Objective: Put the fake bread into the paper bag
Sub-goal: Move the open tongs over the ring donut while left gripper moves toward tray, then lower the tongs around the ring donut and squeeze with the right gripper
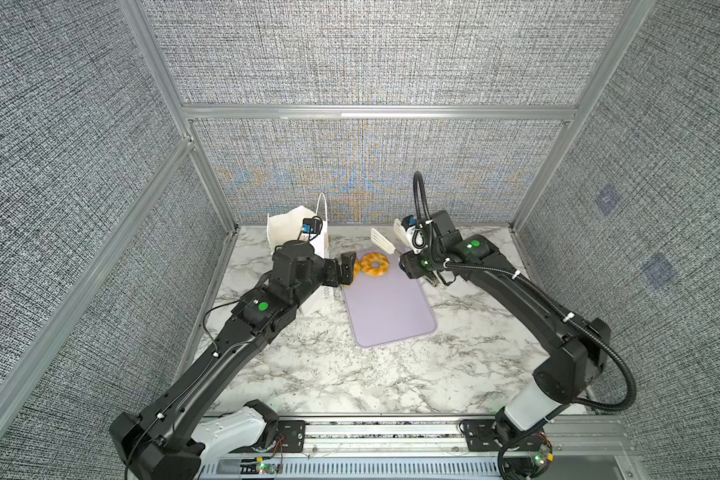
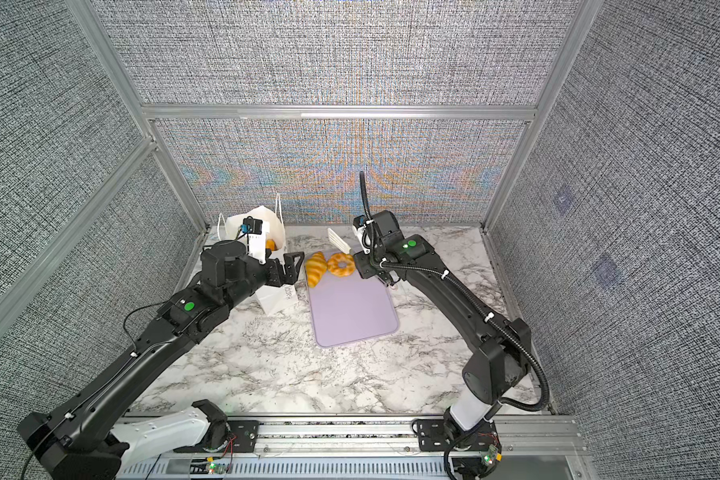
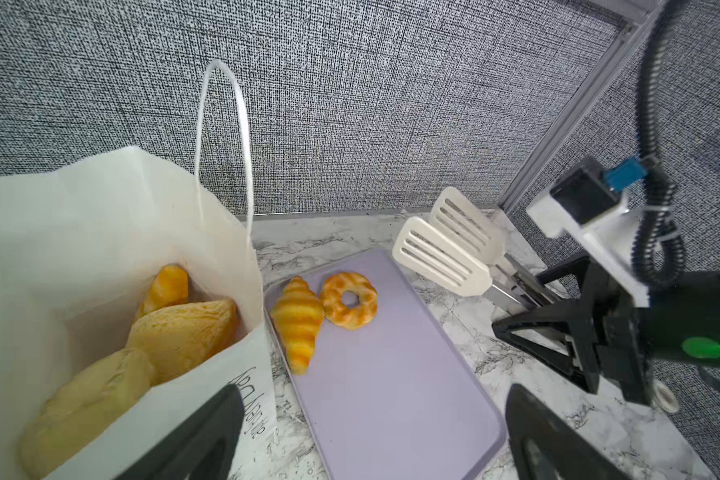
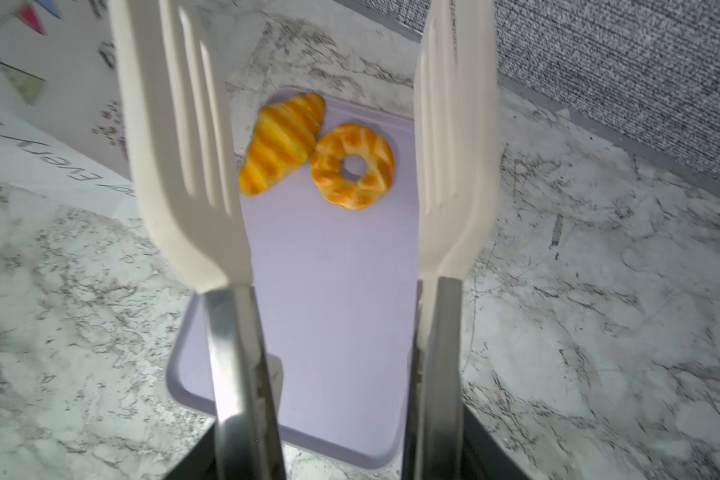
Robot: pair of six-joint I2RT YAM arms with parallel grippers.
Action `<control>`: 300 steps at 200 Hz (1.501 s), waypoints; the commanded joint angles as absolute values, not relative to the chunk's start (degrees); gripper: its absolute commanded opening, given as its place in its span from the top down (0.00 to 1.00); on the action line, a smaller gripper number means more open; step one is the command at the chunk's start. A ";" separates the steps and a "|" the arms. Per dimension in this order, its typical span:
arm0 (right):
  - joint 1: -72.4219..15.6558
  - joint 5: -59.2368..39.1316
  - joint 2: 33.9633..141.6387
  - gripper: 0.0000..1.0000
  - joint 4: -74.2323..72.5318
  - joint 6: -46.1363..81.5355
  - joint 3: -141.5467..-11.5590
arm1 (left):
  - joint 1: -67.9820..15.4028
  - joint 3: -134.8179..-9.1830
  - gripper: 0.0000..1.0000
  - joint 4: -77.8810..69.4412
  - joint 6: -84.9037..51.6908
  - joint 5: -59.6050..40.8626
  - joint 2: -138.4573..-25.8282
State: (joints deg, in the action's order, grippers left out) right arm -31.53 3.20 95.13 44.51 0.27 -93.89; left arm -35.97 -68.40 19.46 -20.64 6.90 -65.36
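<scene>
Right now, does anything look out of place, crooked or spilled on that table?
Nothing has spilled. The paper bag has a bent, crumpled rim, so its mouth is uneven. The lavender tray lies askew to the edge of the table, with the croissant and ring pastry touching at its far end.

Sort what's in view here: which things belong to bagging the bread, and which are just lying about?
Belong to the job: striped croissant and ring pastry, both on the lavender tray; paper bag, with pastries already inside; white-tipped tongs, gripped at the handles.
Just there: the lavender tray itself, marble table, grey booth walls.
</scene>
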 commanded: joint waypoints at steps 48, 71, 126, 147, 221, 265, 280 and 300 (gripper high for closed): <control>-25.68 1.72 106.94 0.42 50.62 -3.24 -98.24 | -39.82 -72.06 0.01 17.43 -22.76 11.84 -72.22; -24.64 1.21 113.23 0.43 53.60 -3.89 -103.40 | -41.39 -72.58 0.01 17.71 -23.44 12.90 -74.03; -23.94 0.23 124.99 0.45 59.43 -4.32 -114.85 | -44.15 -70.75 0.01 17.31 -27.34 12.85 -76.89; -23.91 -0.47 127.71 0.45 60.20 -3.65 -117.72 | -44.80 -69.46 0.01 16.89 -29.15 12.52 -77.86; -23.91 -2.55 134.33 0.47 61.98 -2.56 -125.59 | -45.40 -68.82 0.01 18.37 -32.17 11.63 -81.12; -23.94 -0.98 136.91 0.58 66.08 -5.51 -127.74 | -45.43 -69.51 0.01 19.04 -31.64 11.69 -82.40; -23.91 -0.58 135.94 0.61 66.47 -6.33 -125.79 | -45.44 -70.00 0.01 19.12 -31.38 11.31 -82.92; -23.99 -0.53 133.05 0.63 65.56 -6.88 -121.88 | -45.52 -70.66 0.01 19.25 -31.29 10.95 -83.40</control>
State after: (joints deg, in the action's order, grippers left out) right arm -23.94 -1.26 135.72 64.07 -5.06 -124.77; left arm -45.36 -69.87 19.49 -31.73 11.53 -82.98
